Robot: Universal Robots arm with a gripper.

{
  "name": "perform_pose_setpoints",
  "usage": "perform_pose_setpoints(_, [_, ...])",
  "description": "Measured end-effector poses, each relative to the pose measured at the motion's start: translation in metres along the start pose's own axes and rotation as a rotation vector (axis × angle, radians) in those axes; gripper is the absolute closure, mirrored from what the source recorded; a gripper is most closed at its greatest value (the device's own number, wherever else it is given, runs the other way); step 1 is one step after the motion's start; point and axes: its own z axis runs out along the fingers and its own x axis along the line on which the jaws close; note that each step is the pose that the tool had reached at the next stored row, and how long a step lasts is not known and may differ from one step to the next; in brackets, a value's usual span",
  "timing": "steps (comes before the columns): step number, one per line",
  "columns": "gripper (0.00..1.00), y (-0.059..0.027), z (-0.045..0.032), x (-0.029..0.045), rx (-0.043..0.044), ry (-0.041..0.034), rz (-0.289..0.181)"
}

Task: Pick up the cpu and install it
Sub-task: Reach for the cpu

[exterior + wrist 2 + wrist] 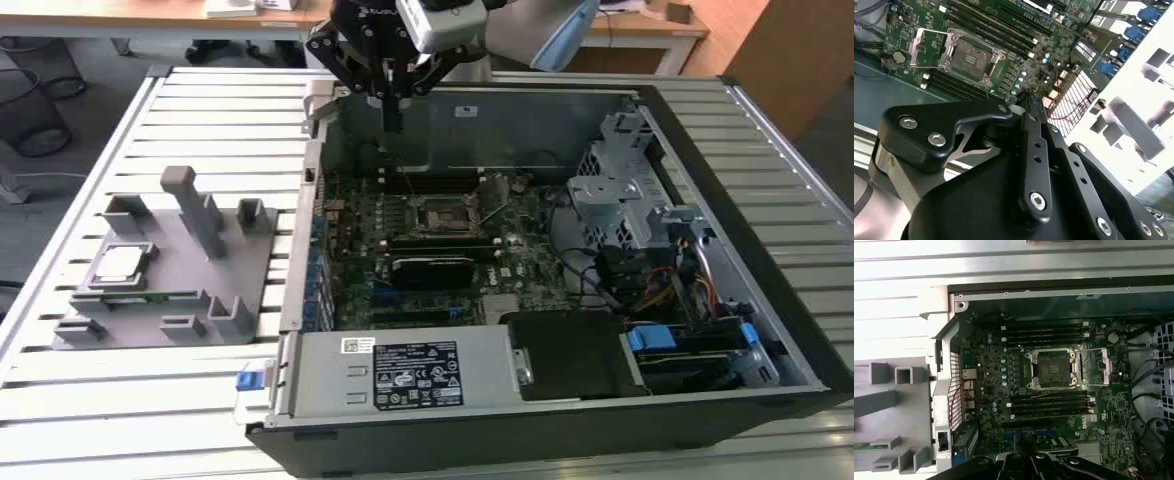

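Note:
The cpu (120,263), a small silvery square chip, lies flat in a recess of the grey holder (200,300) on the exterior view's left, outside the computer case. My gripper (391,122) hangs above the case's back wall, well away from the cpu, its fingers pressed together and holding nothing. The silver-framed socket (441,215) on the green motherboard stands open in both wrist views (1051,369) (971,57), with its metal lid (1114,362) swung aside. The shut fingertips (1024,97) point toward the board.
The open black computer case (774,300) lies on a slatted white table (134,420). Inside are a power supply (400,375), a drive cage (621,190) and cables (654,290). A green memory stick (127,297) rests on the holder, which also has tall grey posts (194,205).

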Motion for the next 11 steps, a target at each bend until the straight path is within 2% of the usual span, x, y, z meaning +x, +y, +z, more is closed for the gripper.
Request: perform_pose_setpoints(11, [0.89, -0.0003, 0.0, 0.0036, -0.0001, 0.0, 0.0])
